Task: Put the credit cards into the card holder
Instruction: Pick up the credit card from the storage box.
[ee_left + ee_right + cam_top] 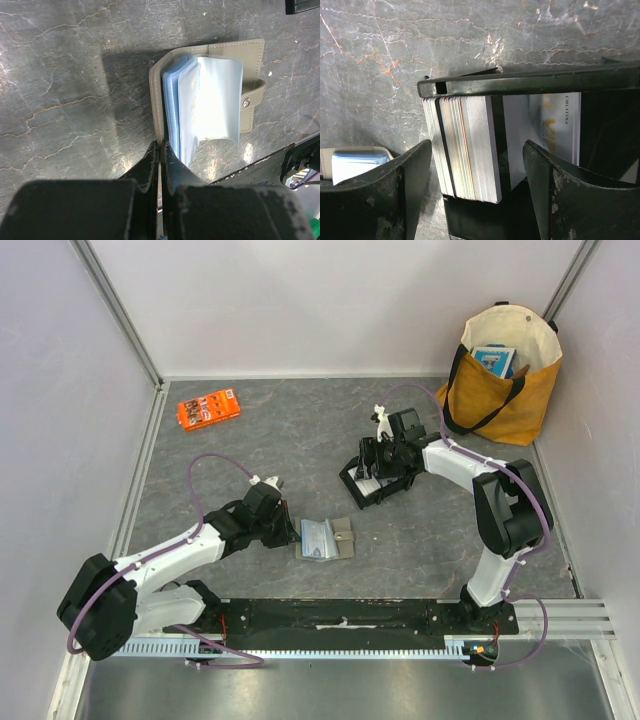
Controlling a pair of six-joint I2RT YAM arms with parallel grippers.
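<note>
Credit cards (pixel 467 147): stack standing on edge inside black tray (pixel 520 85). Card holder (pixel 325 538) near, at 7 o'clock from tray, lying open, clear sleeves (pixel 212 100) fanned up. Left gripper (pixel 160 150) clenched on holder's cover edge, pinning it. Right gripper (pixel 475 150) over stack, jaws spread wide either side, nothing grasped. Step, by my reading: picking card. Next move calls for lowering, pinching single card rather than whole stack, then carrying toward 7 o'clock.

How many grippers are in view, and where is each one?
2. The left gripper is shut on the edge of the card holder, front centre; the right gripper hangs open over the credit cards in the black tray, right of centre. None seems hidden.
</note>
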